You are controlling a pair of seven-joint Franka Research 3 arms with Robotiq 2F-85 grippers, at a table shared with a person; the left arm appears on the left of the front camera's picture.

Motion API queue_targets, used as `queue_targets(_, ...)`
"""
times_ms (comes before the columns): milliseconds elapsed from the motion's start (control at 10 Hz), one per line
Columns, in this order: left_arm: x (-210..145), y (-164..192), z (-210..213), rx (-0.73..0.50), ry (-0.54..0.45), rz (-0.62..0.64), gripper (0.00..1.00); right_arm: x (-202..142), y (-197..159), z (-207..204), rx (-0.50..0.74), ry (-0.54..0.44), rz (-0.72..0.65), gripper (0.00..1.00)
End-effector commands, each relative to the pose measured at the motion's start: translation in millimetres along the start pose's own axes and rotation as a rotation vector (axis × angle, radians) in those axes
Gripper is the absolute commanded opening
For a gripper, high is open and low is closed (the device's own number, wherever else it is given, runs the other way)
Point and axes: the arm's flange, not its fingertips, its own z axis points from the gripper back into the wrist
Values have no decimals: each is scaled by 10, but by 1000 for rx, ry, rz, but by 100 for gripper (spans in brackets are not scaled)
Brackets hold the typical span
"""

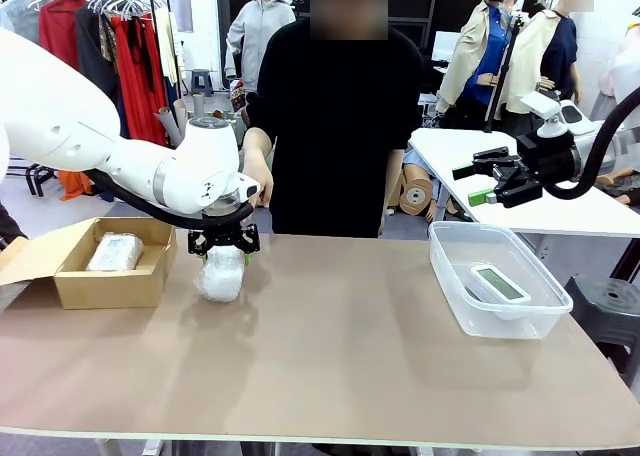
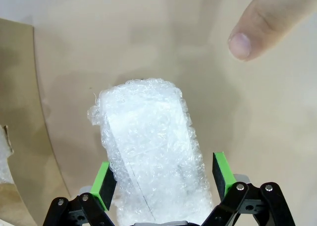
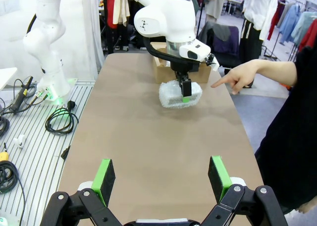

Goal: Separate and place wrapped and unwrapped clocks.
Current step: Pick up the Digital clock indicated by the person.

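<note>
on the brown table [image 1: 330, 356], the left gripper [image 2: 163, 179] straddles a white bubble-wrap bundle [image 2: 151, 161], green pads just beside it, grip unclear; right gripper [image 3: 161, 179] wide open, empty

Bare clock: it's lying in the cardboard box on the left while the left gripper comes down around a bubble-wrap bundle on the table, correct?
Not quite. The bare clock lies in the clear plastic container on the right, as the front view shows; the cardboard box holds a wrapped bundle. The left gripper does straddle the bubble-wrap bundle on the table.
</note>
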Motion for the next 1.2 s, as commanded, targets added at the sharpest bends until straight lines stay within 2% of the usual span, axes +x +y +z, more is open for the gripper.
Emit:
queue_targets(0,64,-3,-36,20,13,2,100,18,6,6,0,-1,3,100)
queue_targets(200,63,55,-79,63,5,-50,100,18,6,6,0,-1,3,100)
queue_targets(700,50,47,-71,75,-7,-67,2,18,6,6,0,-1,3,100)
queue_targets(1100,-78,27,260,67,-48,-132,0,18,6,6,0,-1,3,100)
